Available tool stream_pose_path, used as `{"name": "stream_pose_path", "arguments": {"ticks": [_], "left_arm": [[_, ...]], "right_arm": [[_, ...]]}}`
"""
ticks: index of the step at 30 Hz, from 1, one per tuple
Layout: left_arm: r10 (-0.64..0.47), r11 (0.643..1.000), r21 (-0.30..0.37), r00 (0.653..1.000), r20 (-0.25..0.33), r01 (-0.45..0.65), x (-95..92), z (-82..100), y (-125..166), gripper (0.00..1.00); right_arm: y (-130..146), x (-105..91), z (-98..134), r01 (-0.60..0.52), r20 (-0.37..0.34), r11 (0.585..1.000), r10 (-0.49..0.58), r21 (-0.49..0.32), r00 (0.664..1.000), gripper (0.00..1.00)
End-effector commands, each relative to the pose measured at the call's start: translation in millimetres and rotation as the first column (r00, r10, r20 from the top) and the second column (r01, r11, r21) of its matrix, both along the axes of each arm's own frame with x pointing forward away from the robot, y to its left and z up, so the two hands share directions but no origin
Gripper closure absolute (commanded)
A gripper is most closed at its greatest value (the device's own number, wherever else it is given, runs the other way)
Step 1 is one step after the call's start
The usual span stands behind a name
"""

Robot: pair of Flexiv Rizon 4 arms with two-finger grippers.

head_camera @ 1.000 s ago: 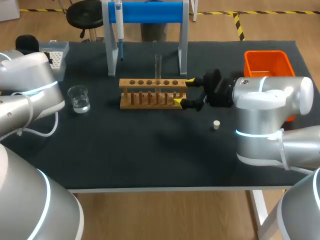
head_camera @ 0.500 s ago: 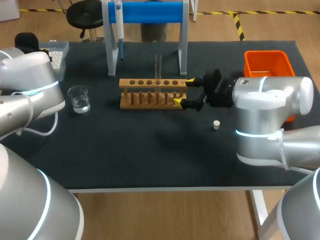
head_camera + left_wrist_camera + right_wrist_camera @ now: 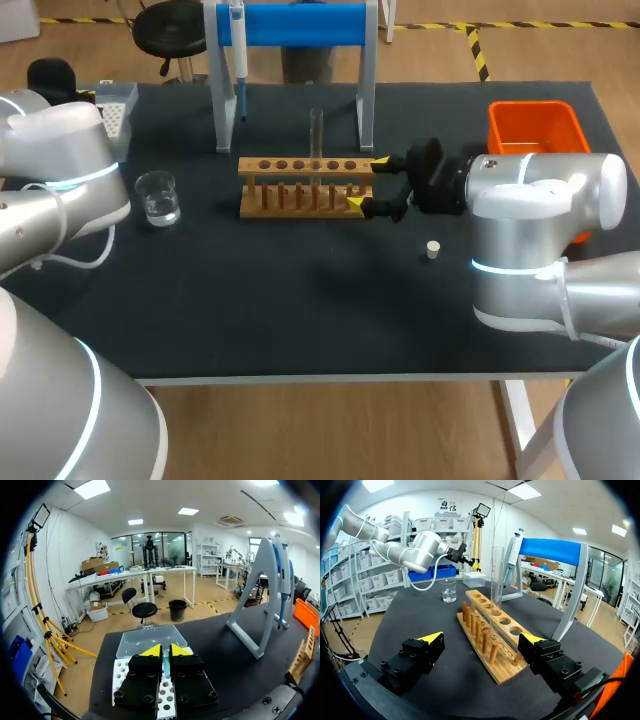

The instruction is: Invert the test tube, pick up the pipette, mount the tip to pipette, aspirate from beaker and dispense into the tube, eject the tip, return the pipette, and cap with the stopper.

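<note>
A clear test tube stands upright in the wooden rack. My right gripper is open at the rack's right end, one yellow tip on each side of it; in the right wrist view the gripper has the tube ahead of it. The pipette hangs on the blue-topped stand. My left gripper hovers above the white tip box at the table's back left, shut on a thin pale-blue pipette tip. The beaker sits left of the rack, the small stopper to the right.
An orange bin stands at the back right, behind my right arm. The tip box is at the back left corner. The stand's legs rise just behind the rack. Open dark tabletop lies in front of the rack.
My left arm has risen slightly over the tip box. The right arm, tube and rack have not moved.
</note>
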State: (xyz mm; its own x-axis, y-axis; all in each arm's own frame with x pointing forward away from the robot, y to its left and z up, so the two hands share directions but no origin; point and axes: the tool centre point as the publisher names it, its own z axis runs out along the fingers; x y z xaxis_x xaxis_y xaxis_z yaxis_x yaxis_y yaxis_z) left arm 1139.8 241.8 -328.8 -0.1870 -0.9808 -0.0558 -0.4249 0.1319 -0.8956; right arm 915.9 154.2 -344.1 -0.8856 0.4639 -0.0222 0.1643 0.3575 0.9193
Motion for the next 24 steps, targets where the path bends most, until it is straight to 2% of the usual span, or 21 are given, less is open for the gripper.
{"name": "stream_pose_path", "arguments": {"ticks": [1, 15, 24], "left_arm": [[0.007, 1.000, 0.005, 1.000, 0.007, -0.007, -0.2, 3.1, -1, 1.00], [0.017, 0.999, 0.028, 0.999, 0.042, -0.018, -1.7, 21.6, -1, 1.00], [-0.039, 0.998, 0.054, 0.996, 0.075, 0.035, -22.0, 49.3, -11, 1.00]], "right_arm": [[0, -0.5, -1, 0.001, 0.002, 1.000, -0.001, 0.002, 1.000, 0.00], [0, -0.5, -1, 0.001, 0.002, 1.000, -0.001, 0.002, 1.000, 0.00], [0, -0.5, -1, 0.001, 0.002, 1.000, -0.001, 0.002, 1.000, 0.00]]}}
